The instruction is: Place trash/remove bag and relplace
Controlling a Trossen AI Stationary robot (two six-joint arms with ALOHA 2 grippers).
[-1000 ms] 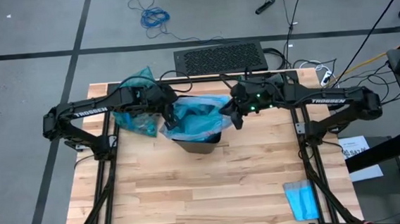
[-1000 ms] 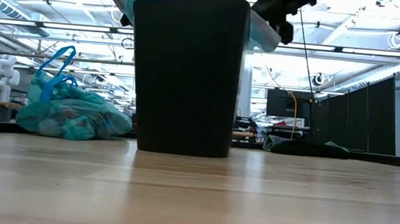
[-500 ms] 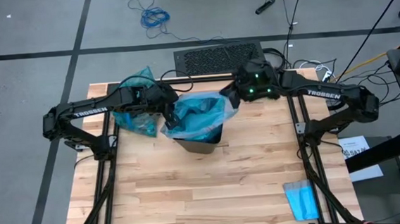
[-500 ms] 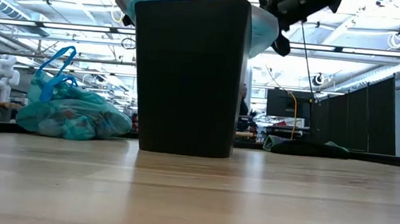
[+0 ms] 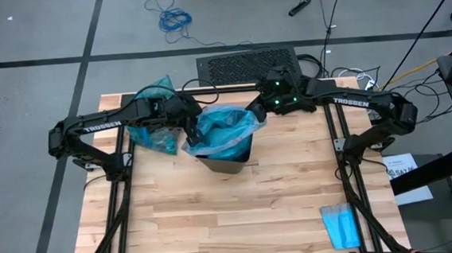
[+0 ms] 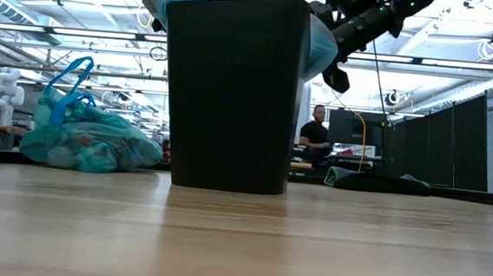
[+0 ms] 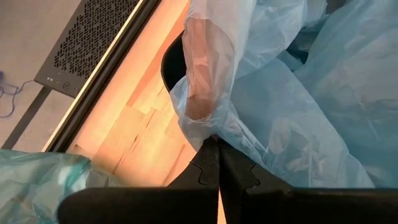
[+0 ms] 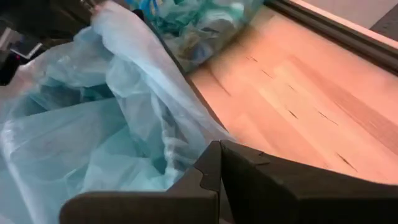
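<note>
A black bin (image 6: 232, 93) stands upright on the table's far middle. A sky-blue bag (image 5: 226, 130) lies crumpled in its mouth and spills over the rim. My left gripper (image 5: 188, 137) is shut on the bag at the bin's left rim. My right gripper (image 5: 255, 112) is shut on the bag at the bin's far right rim. The dark teal bag (image 5: 152, 120), full and knotted, rests on the table left of the bin, under my left arm. Pale scraps of trash (image 8: 205, 18) show through its skin. My left gripper pinches the sky-blue bag's left edge (image 7: 208, 127) between its two fingers, slanting down from the table's left. The plastic bunches into folds there, beside the bin's rim, and hangs slack. My right gripper pinches a fold of the bag's right edge (image 8: 198, 149) between its shut fingers, slanting down from the table's right and far side. That edge hangs outside the bin's rim (image 6: 321, 39). How many layers it has cannot be seen.
A small blue folded cloth (image 5: 343, 226) lies near the table's front right corner. A black perforated panel (image 5: 247, 65) lies past the far edge. A dark low heap (image 6: 374, 180) lies at the far right. A person (image 6: 316, 134) sits in the room behind.
My right gripper, still shut, has swung toward the table's far edge and a little left and down. It has drawn the bag's right edge around the bin's rim toward the far side. The bin has stayed where it was.
</note>
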